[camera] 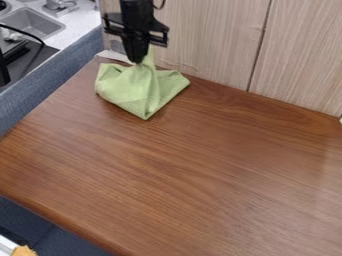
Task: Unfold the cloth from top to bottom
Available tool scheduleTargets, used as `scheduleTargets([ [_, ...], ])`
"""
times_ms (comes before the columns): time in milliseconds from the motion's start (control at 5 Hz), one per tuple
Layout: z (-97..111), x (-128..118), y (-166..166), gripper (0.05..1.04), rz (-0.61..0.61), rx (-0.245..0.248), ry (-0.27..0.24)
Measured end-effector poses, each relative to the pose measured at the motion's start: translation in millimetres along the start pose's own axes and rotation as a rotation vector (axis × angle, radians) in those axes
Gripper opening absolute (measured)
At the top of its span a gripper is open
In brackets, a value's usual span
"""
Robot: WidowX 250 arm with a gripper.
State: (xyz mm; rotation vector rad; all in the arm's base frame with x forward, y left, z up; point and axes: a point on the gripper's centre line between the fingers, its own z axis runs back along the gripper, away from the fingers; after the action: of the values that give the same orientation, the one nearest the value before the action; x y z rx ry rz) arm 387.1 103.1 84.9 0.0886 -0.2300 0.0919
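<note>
The black gripper (138, 59) hangs at the upper left of the table, close to the back panel, shut on the upper part of the green cloth. Below it the green cloth (137, 90) is drawn up into a peak at the gripper's tips. Its lower part spreads in folds on the wooden table, with one corner pointing toward the front and others out to the left and right.
The brown wooden table (180, 175) stretches to the front and right. A light wood-grain panel (207, 40) stands along its back edge. A grey sink (30, 22) and a dark blue padded edge (53, 77) lie to the left.
</note>
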Motion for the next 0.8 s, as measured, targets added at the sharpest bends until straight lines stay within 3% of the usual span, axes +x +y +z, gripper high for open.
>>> scheduleTargets([
  [400,26.6,-44.2,4.6,0.052,0.023,0.004,-0.017],
  [600,37.2,-79.7,4.5,0.052,0.027,0.036,-0.017],
  [800,32.9,-120.0,8.4,0.052,0.046,0.053,0.009],
])
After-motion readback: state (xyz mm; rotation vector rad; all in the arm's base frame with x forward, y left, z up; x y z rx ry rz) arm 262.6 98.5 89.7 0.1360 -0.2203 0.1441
